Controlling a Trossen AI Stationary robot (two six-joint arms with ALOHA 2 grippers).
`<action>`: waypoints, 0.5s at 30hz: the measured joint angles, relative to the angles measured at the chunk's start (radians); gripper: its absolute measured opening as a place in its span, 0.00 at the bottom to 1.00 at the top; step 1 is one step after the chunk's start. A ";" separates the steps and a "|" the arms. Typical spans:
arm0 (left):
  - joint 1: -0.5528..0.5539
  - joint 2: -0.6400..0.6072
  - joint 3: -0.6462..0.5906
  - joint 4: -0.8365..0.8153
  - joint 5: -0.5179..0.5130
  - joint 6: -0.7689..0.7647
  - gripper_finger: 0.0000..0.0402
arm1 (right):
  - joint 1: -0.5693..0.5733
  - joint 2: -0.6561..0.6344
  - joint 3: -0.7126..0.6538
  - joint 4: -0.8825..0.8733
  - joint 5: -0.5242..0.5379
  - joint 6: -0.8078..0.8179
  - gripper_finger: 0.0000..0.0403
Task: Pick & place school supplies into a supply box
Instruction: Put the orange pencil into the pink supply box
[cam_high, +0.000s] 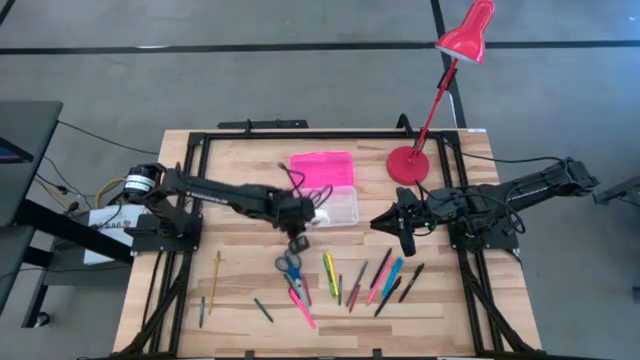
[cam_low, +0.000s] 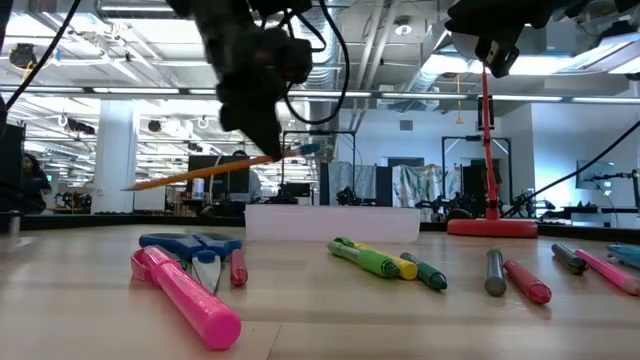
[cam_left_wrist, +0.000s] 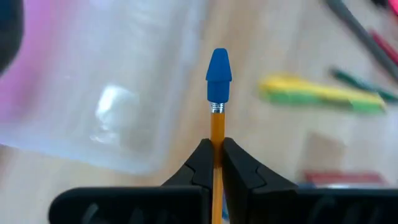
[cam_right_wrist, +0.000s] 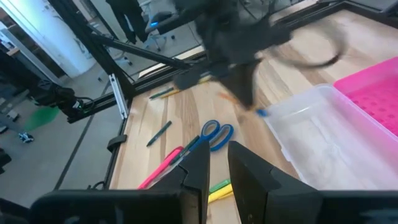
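Left tool (cam_left_wrist: 214, 163) pinches an orange pencil (cam_left_wrist: 217, 134) beside the clear box (cam_left_wrist: 112, 99); right tool (cam_right_wrist: 217, 163) hovers narrowly parted, empty.

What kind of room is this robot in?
Probably a big robotics lab or workshop. The low view shows exposed ceiling pipes and benches crowded with equipment behind the wooden table, which has two robot arms mounted on it.

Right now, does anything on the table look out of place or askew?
Nothing stands out. The supply box lies open, the supplies lie loose on the table, and the left pincer grips a pencil beside the box.
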 joint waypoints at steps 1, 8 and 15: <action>0.021 0.000 0.004 0.014 -0.015 0.008 0.00 | 0.000 0.000 0.000 0.000 0.000 0.000 0.13; 0.158 0.000 0.004 0.155 -0.003 0.016 0.00 | 0.000 0.000 0.000 0.002 0.000 0.008 0.13; 0.218 0.010 0.004 0.291 0.033 0.001 0.00 | 0.000 0.000 0.000 0.002 0.000 0.008 0.13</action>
